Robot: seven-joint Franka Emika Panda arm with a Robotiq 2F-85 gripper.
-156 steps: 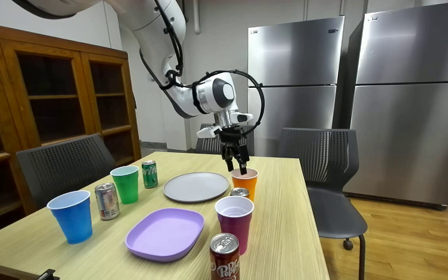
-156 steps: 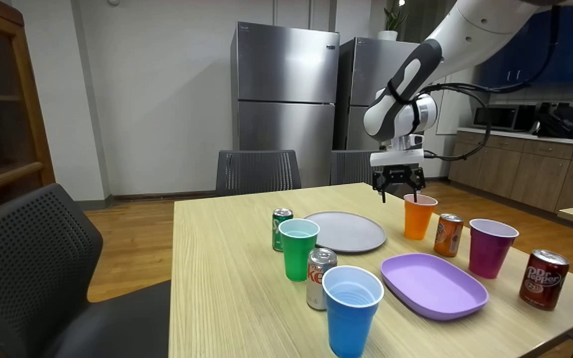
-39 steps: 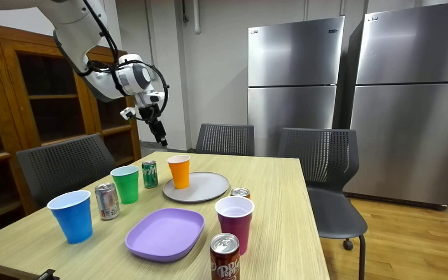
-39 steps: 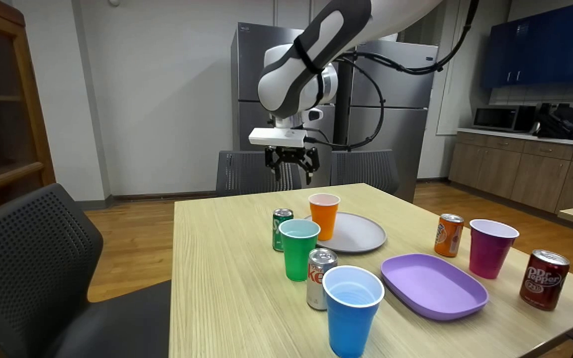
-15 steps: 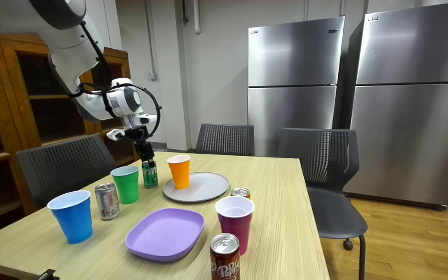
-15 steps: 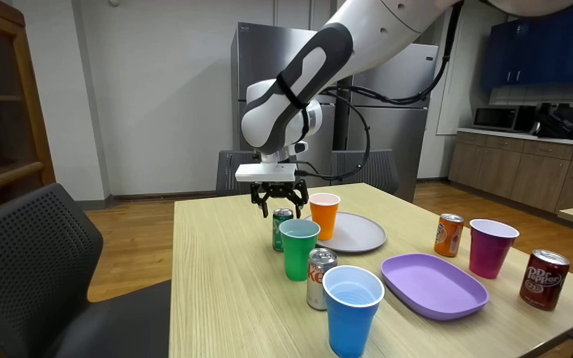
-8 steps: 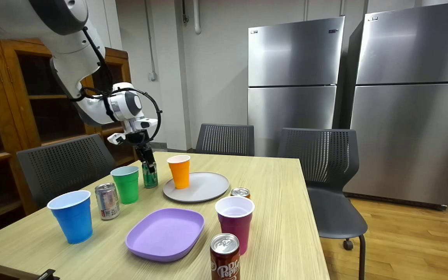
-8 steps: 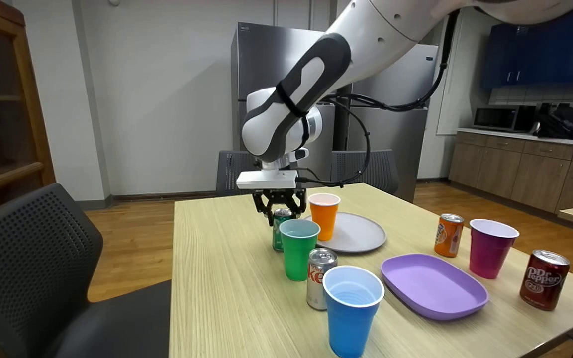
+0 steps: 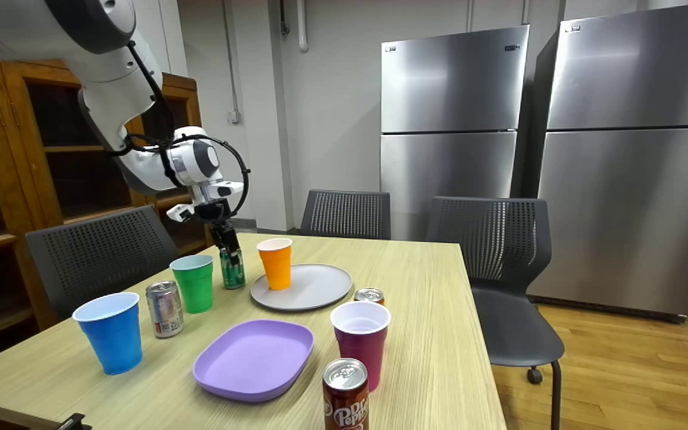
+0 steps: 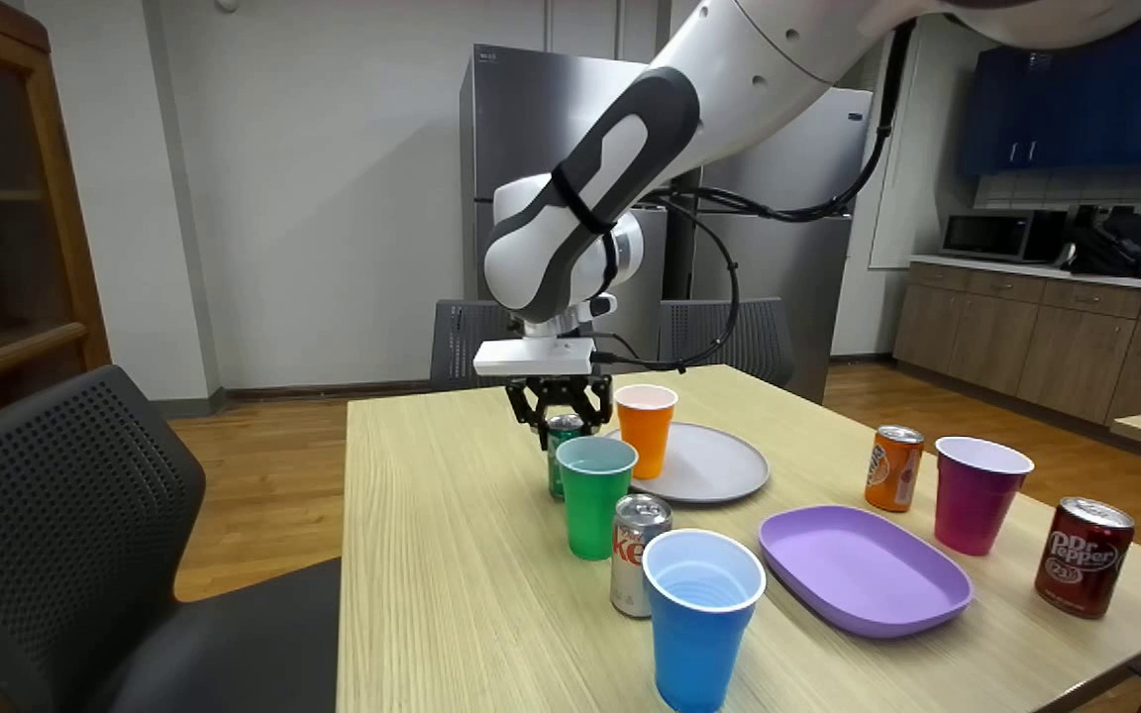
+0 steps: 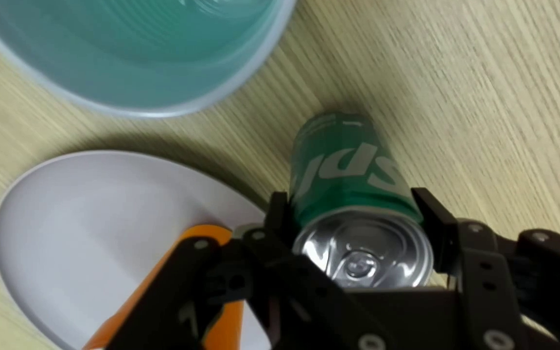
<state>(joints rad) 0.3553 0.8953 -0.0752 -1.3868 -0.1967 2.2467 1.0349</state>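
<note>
My gripper (image 11: 350, 204) points down around the upper part of a green Sprite can (image 11: 341, 170). Its black fingers (image 11: 438, 218) press against both sides of the can. The can stands upright on the table in both exterior views (image 9: 234, 278) (image 10: 556, 482), partly hidden by the gripper or by a green cup (image 10: 595, 510). That cup's pale rim and inside also show in the wrist view (image 11: 163, 58). A grey plate (image 9: 323, 286) lies beside the can. An orange cup (image 9: 276, 269) stands upright on the plate's near-can side, close to one finger.
Also on the table are a silver can (image 9: 165, 310), a blue cup (image 9: 111, 334), a purple plate (image 9: 254, 358), a maroon cup (image 9: 361, 352), a Dr Pepper can (image 9: 345, 400) and an orange can (image 10: 893, 470). Chairs (image 9: 344, 215) stand around it.
The orange cup went from the table onto the grey plate. My gripper then moved over the Sprite can, lowered around it and closed; the can has just shifted slightly.
</note>
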